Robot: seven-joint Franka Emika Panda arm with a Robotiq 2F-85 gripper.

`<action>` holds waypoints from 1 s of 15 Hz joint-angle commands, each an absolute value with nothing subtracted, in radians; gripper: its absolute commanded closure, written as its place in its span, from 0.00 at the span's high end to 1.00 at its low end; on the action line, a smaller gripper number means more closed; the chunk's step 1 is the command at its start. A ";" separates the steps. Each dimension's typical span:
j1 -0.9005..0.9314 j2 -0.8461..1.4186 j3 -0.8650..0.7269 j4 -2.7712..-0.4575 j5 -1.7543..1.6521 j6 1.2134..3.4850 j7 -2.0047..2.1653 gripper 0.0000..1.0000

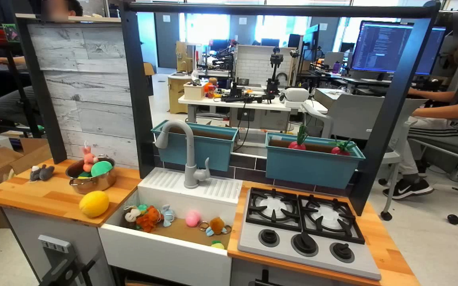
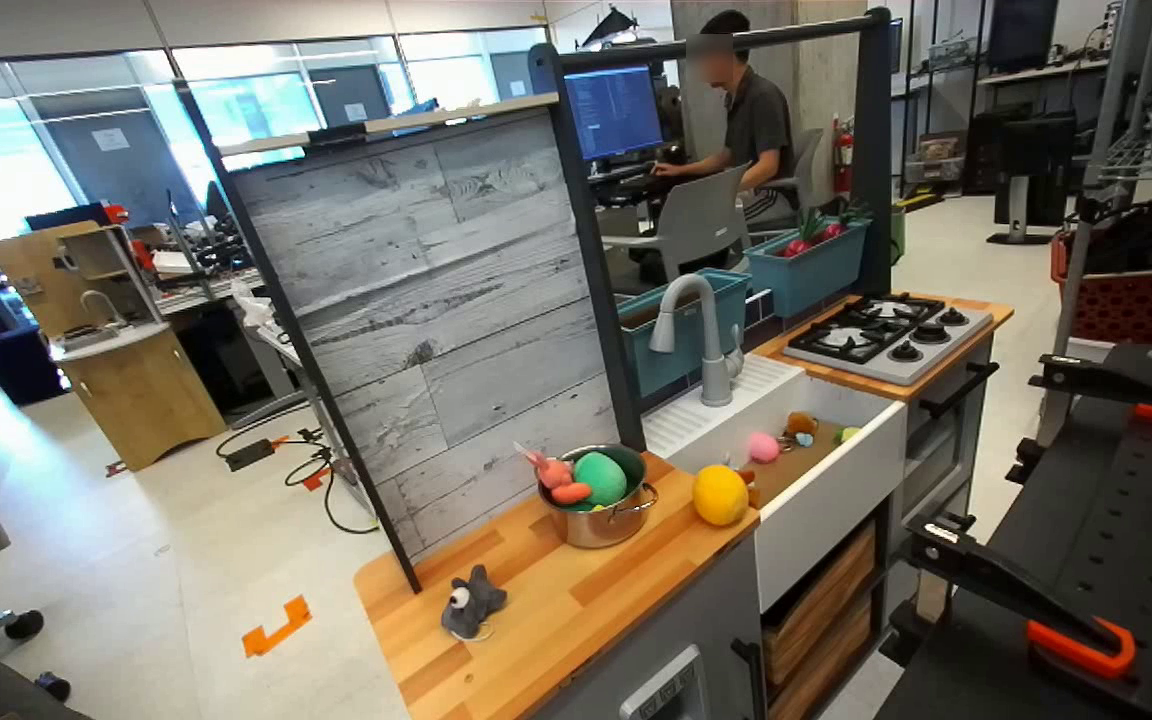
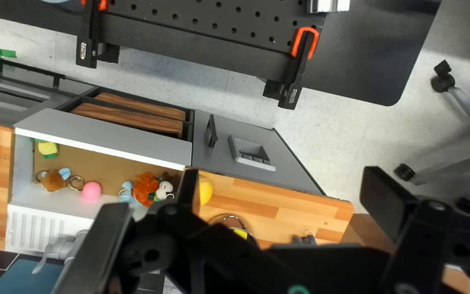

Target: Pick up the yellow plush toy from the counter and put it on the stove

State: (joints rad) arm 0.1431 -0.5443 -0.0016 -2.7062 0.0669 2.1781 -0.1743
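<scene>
Jaws, one pair: spread wide across the lower half of the wrist view, nothing held; not made out in either exterior view. Step in hand judged to be the approach, the grasp not yet made.

Table [image 1: 40, 194]: light butcher-block wood.

Yellow plush toy [image 1: 94, 203], one: rounded, set on the table at its front corner, just beside the sink [image 1: 165, 254]. Seen at about nine o'clock from the gap of the jaws in the wrist view, partly covered by one side of them. Next move, as judged: jaws to be shifted that way until the toy is centred, lowered around it at full spread, then drawn together lightly, since some give is to be expected.

Hours below are read from the toy in an exterior view.

Sink: white, between three and four o'clock; pink toy [image 1: 193, 218] and others contained.

Stove [image 1: 285, 240], one: grey-silver, at three o'clock, past the sink. To be reached, as judged, by a lift clear of the sink's rim.

Pot [image 1: 94, 184], steel: at twelve o'clock, near but apart; green ball [image 1: 101, 169] contained.

Grey toy [image 1: 42, 173]: at ten o'clock, on the table.

Teal planters [image 1: 310, 167], two: between two and three o'clock, behind sink and stove.

Large monitor [image 1: 384, 47]: at two o'clock, far background.
</scene>
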 commanded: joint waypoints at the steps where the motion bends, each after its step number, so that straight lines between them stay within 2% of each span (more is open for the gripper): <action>1: 0.137 -0.544 0.004 -2.705 0.070 2.176 -0.177 1.00; 7: 0.155 -0.362 -0.009 -2.619 0.107 2.291 -0.209 1.00; 15: 0.139 0.042 0.021 -2.301 0.197 2.336 -0.229 1.00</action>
State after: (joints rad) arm 0.1499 -0.1261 0.0015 -2.4532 0.1577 2.3467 -0.2213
